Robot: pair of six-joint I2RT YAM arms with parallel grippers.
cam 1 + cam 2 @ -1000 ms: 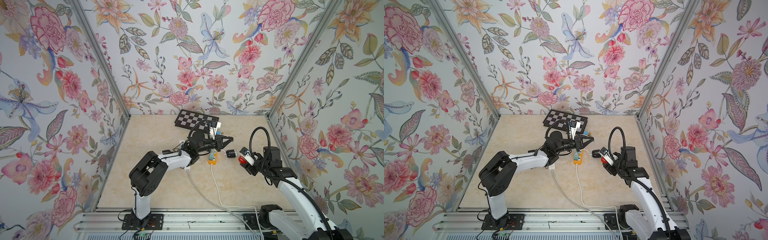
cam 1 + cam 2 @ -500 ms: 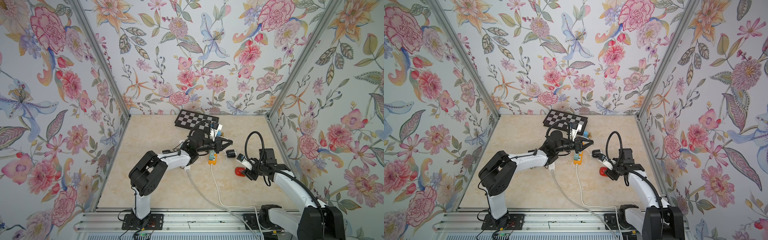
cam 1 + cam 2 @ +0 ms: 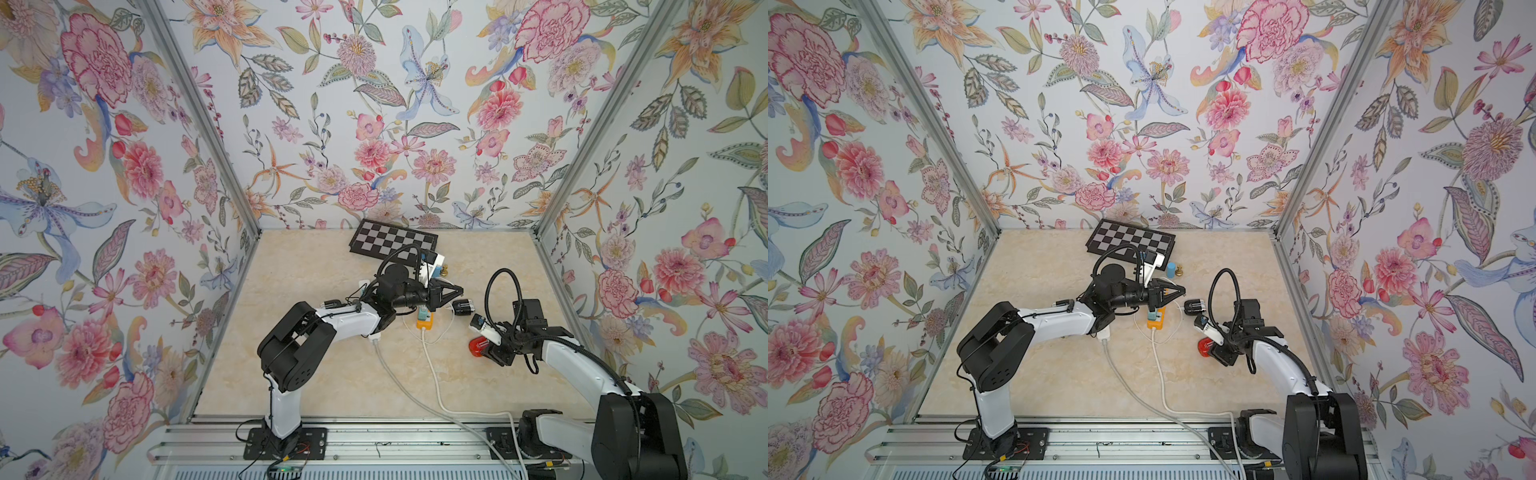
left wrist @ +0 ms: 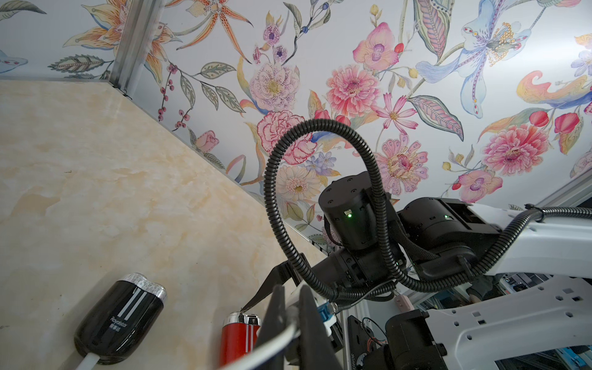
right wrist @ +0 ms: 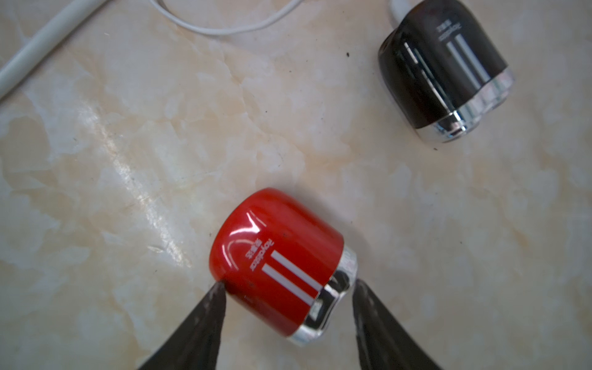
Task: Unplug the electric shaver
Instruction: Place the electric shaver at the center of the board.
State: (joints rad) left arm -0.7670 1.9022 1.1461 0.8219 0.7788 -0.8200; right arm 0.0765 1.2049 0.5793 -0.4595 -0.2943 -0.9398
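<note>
Evidently the pull itself is over for the red shaver (image 5: 275, 253). It lies on its side on the table (image 5: 112, 153), toward the front right, with no lead in its rounded base. The right claw (image 5: 288, 285) has its jaws fairly wide and clamped across it, one tip on the glossy red shell and the other against the chrome head. If this is the shaver meant, the next move calls for little: spread the jaws and lift straight off. The slick, rounded body looks ready to roll or skid on the polished, marble-patterned top.

A little farther back sits the orange socket block (image 3: 424, 322), boxy and matte. Near it the left claw (image 4: 291, 290) is shut tight on a thin white lead (image 4: 272, 344), which is soft and limp. Which end it pinches I cannot tell. It likely needs only to let go.

Just beyond lies the black shaver (image 4: 121, 317), also on its side. It has the same stubby barrel shape, two white stripes and a ribbed chrome head, and a white plug sits in its base. If that one counts, a fresh grip on body and plug is due.

By the back wall lies a flat chessboard (image 3: 392, 245).
</note>
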